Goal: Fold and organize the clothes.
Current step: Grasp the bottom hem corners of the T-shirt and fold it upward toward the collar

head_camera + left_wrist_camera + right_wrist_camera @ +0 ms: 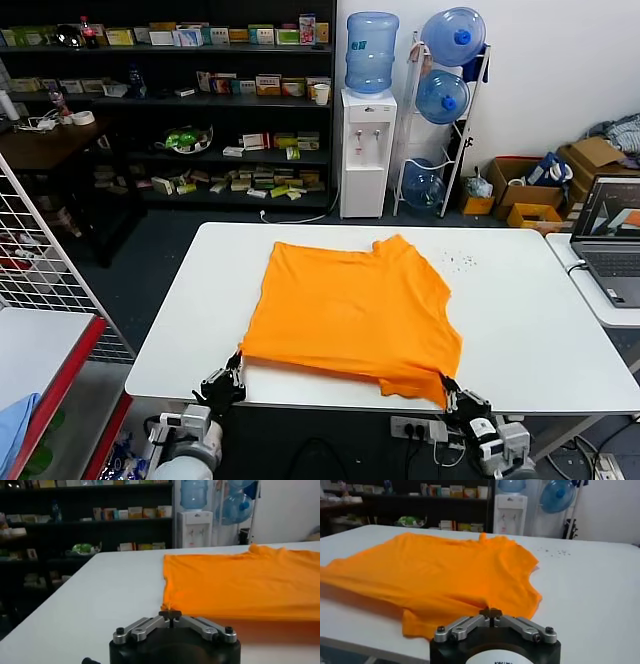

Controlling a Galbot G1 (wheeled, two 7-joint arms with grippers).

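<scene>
On the table (540,330), rumpled orange T-shirt (350,310)

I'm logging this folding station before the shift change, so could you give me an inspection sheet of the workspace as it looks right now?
Surface: white rectangular table, with small dark specks near its far right part.
Job's things: bright orange short-sleeved T-shirt lying on the table, plain side up, hem to the left.
Clutter: nothing seen apart from the specks.
Grippers: left gripper shut on the shirt's near left corner; right gripper shut on its near right corner.
Cables: white power strip with leads under the table front.
Surroundings: dark stocked shelves, water dispenser, open laptop on a side table.
</scene>
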